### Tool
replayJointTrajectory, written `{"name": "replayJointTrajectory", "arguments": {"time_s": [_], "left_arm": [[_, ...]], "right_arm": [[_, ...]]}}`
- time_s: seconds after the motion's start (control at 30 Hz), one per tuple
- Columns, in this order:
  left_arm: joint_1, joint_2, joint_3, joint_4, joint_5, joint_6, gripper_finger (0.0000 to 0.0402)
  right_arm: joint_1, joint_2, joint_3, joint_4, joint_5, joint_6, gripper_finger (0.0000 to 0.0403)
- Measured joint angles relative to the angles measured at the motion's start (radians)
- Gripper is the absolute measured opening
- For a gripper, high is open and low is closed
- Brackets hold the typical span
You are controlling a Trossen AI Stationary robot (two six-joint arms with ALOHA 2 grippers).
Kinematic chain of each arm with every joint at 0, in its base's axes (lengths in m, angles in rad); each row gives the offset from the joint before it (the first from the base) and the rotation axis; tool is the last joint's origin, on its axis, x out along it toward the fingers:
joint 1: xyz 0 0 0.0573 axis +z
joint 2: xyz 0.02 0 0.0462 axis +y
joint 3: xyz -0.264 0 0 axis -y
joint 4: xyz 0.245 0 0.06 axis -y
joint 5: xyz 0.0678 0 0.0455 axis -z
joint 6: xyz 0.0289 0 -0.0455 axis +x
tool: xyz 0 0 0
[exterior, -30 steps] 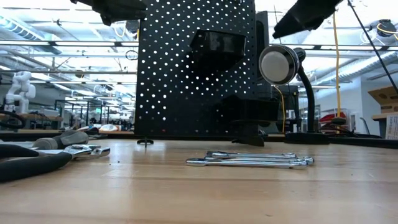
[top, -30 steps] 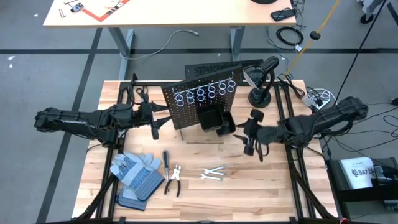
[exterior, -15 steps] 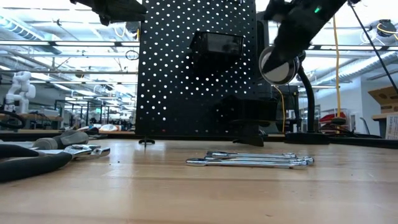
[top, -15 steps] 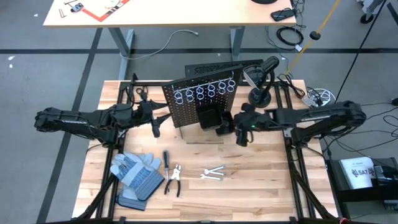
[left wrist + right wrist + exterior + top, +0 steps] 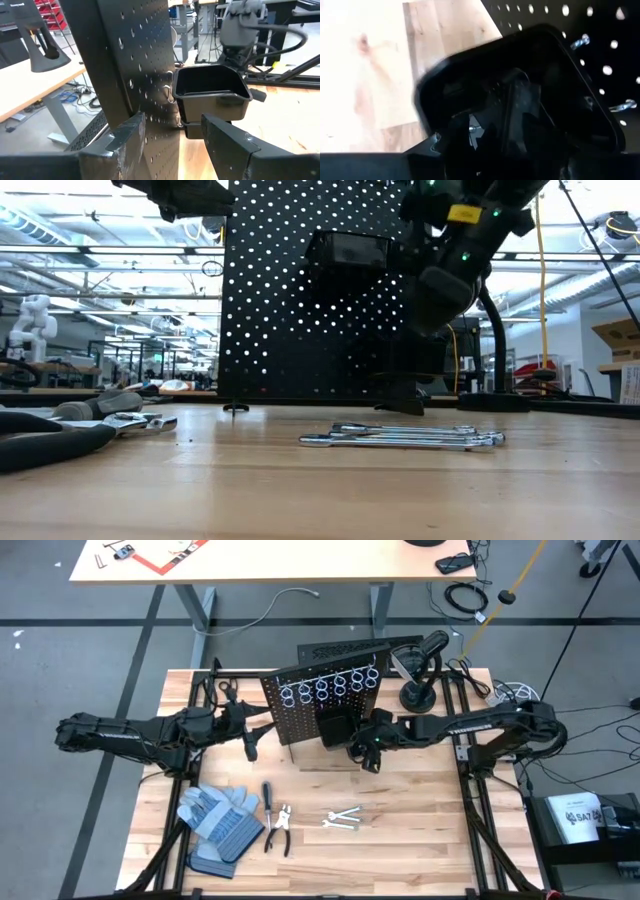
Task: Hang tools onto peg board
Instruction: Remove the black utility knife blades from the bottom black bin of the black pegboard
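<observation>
Your right pincer (image 5: 366, 752) sits at centre frame in the high view, right at the small black bins (image 5: 345, 732) on the front of the peg board (image 5: 322, 705); in its own wrist view the fingers hang over a bin's open mouth, but whether they are parted or carry anything you cannot tell from these pictures; your left pincer (image 5: 250, 743) waits at the board's left edge, jaws parted and empty, with the panel's edge in front of them in its wrist view.

As for progress, you appear to be near the start; the silver rings (image 5: 330, 689) along the top of the board look bare, and the tools lie on the counter (image 5: 420, 830) in the lower half of the high view: the screwdriver (image 5: 267, 796) and pliers (image 5: 281, 827) just right of the gloves (image 5: 218, 817), the small wrenches (image 5: 342, 819) further right, well apart from the board; whether any piece already lies inside a bin is hidden; by this showing, nearly every tool is left for you to hang.
</observation>
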Motion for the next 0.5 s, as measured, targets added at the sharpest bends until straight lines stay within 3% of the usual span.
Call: {"name": "replayJointTrajectory", "arguments": {"time_s": [0.5], "left_arm": [[0.000, 0.000, 0.000, -0.005, -0.001, -0.003, 0.0206]], "right_arm": [[-0.047, 0.072, 0.002, 0.054, 0.002, 0.020, 0.0176]]}}
